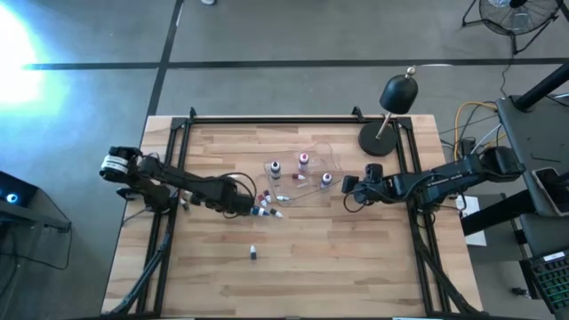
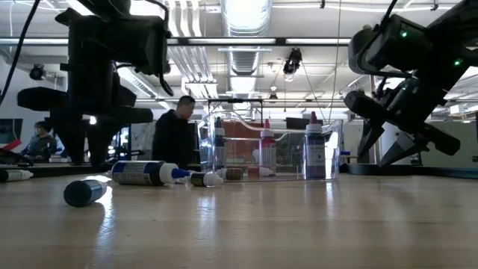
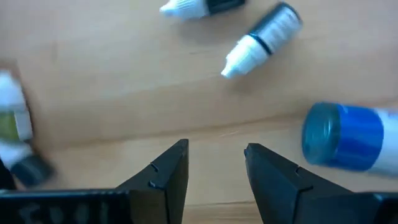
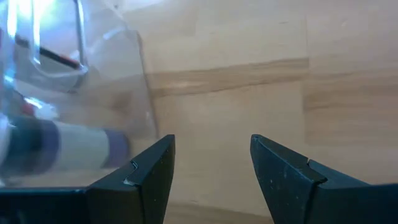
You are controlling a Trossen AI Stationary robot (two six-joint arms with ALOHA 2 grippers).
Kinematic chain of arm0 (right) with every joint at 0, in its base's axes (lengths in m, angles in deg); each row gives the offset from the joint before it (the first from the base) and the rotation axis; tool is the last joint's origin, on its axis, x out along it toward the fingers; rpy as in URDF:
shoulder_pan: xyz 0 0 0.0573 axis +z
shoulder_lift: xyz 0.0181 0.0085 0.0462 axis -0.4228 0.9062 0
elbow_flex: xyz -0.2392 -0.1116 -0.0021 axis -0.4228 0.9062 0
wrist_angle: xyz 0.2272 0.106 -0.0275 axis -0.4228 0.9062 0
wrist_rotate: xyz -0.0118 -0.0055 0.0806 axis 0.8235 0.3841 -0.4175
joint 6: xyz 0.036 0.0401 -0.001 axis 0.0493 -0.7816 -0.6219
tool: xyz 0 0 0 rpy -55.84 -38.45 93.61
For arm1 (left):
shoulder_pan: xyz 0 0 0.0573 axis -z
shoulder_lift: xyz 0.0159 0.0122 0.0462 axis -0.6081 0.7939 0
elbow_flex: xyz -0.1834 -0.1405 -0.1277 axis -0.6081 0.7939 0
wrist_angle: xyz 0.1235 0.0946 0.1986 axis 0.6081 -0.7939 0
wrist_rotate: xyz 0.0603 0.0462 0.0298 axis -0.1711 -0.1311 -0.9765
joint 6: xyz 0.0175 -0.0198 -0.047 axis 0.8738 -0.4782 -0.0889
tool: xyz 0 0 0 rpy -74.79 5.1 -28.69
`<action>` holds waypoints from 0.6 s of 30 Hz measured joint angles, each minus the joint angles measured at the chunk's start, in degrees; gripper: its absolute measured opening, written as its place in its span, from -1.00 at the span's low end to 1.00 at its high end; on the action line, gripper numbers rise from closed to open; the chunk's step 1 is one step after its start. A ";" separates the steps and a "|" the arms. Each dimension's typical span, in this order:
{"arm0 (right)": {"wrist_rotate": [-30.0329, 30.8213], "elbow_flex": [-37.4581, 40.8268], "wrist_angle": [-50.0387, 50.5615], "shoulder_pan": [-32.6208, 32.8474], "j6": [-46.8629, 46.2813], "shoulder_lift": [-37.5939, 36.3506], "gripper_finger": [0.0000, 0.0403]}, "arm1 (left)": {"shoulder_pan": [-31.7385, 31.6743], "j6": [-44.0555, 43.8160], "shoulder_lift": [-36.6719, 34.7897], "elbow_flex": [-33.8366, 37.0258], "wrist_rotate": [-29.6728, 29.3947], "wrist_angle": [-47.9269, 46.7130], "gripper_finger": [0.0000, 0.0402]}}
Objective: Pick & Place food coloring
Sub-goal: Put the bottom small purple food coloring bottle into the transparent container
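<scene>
Several tiny food coloring bottles lie on their sides by my left gripper [image 1: 247,204]: a blue one [image 3: 348,138], a dark one with a white cap [image 3: 261,38], and others [image 1: 267,209]. Three bottles stand upright in the clear tray [image 1: 307,173]: [image 1: 275,168], [image 1: 303,160], [image 1: 326,180]. One bottle [image 1: 254,253] lies alone nearer the table's near edge. My left gripper [image 3: 216,149] is open just above the wood, with the lying bottles ahead of it. My right gripper [image 4: 211,140] is open beside the tray's right wall [image 4: 140,93], touching nothing.
A black dome-headed lamp [image 1: 396,98] stands on its round base at the table's far right corner. A black frame rail [image 1: 293,123] runs along the far edge. Bare wood [image 1: 338,258] lies toward the near edge. People show in the room beyond [image 2: 173,134].
</scene>
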 joint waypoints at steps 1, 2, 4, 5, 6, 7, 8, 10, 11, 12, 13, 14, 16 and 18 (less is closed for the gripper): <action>-0.95 0.00 -0.06 -0.79 2.59 0.00 0.01 | 0.47 -3.11 -0.11 -0.25 -0.02 -0.54 -0.33; -2.08 0.00 -0.14 -1.60 5.46 0.00 0.01 | 1.00 -6.15 -0.22 -0.72 -0.15 -1.20 -0.33; -4.18 0.00 -1.08 -3.06 11.86 0.00 0.01 | 2.01 -12.35 -0.28 -1.87 -0.26 -3.54 -0.33; -5.38 0.00 -1.93 -3.74 15.18 0.00 0.01 | 2.32 -15.82 -0.28 -2.32 0.02 -5.35 -0.33; -6.76 -0.03 -2.49 -4.42 18.61 -0.02 0.01 | 2.61 -19.56 -0.28 -2.63 0.30 -7.12 -0.33; -8.23 -0.26 -2.53 -5.08 21.90 -0.02 0.01 | 2.97 -22.34 -0.28 -3.06 0.43 -8.61 -0.33; -9.75 -0.62 -2.51 -5.63 25.11 -0.02 0.01 | 3.33 -24.11 -0.28 -3.52 0.53 -9.80 -0.33; -12.15 -1.44 -2.70 -6.18 31.30 -0.04 0.01 | 4.00 -26.60 -0.27 -4.53 2.77 -13.36 -0.33; -12.50 -1.70 -2.82 -6.30 33.65 -0.04 0.01 | 4.25 -28.06 -0.23 -4.87 4.30 -16.44 -0.33; -12.56 -1.94 -2.78 -6.31 35.48 -0.04 0.01 | 4.41 -29.73 -0.22 -5.06 6.11 -18.79 -0.33; -12.54 -2.23 -2.71 -6.31 36.65 -0.04 0.01 | 4.57 -31.30 -0.22 -5.19 7.42 -19.93 -0.33; -12.48 -2.46 -3.08 -6.34 37.52 -0.04 0.01 | 4.77 -32.83 -0.18 -5.21 8.40 -20.39 -0.33; -12.48 -2.66 -4.99 -6.38 39.20 -0.04 0.01 | 5.22 -35.24 -0.13 -4.67 8.89 -21.46 -0.33; -12.50 -2.84 -6.43 -6.36 40.76 -0.02 0.01 | 5.38 -37.36 -0.13 -3.55 8.53 -21.89 -0.33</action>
